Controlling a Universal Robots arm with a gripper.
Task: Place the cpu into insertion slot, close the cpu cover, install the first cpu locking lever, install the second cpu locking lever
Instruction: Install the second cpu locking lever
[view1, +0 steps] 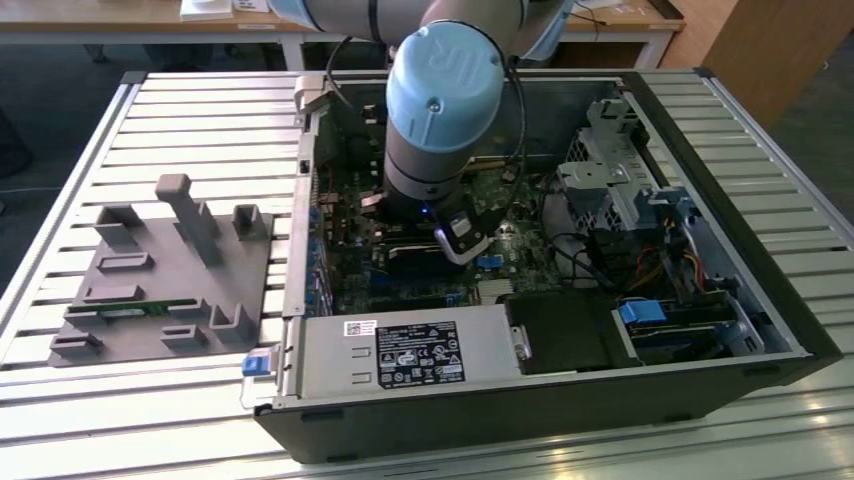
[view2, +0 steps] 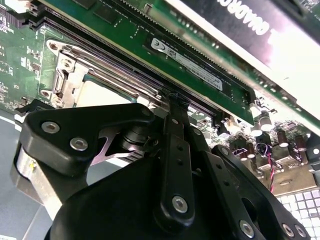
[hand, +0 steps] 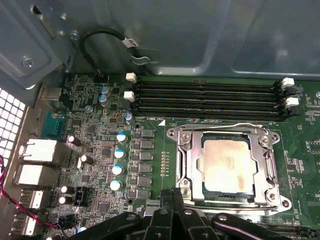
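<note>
Cpu (hand: 226, 166) flat in insertion slot (hand: 185, 159), cpu cover (hand: 227, 135) down; jaws pressed together, empty.

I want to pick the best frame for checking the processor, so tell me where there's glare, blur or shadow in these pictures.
In the first wrist view the cpu is evenly lit with mild mottled reflections on its lid, and the cpu cover rails glint. In the second wrist view the tool looms dark and soft in front, and a white card edge is blown out. In the exterior view the arm shades the board.
</note>
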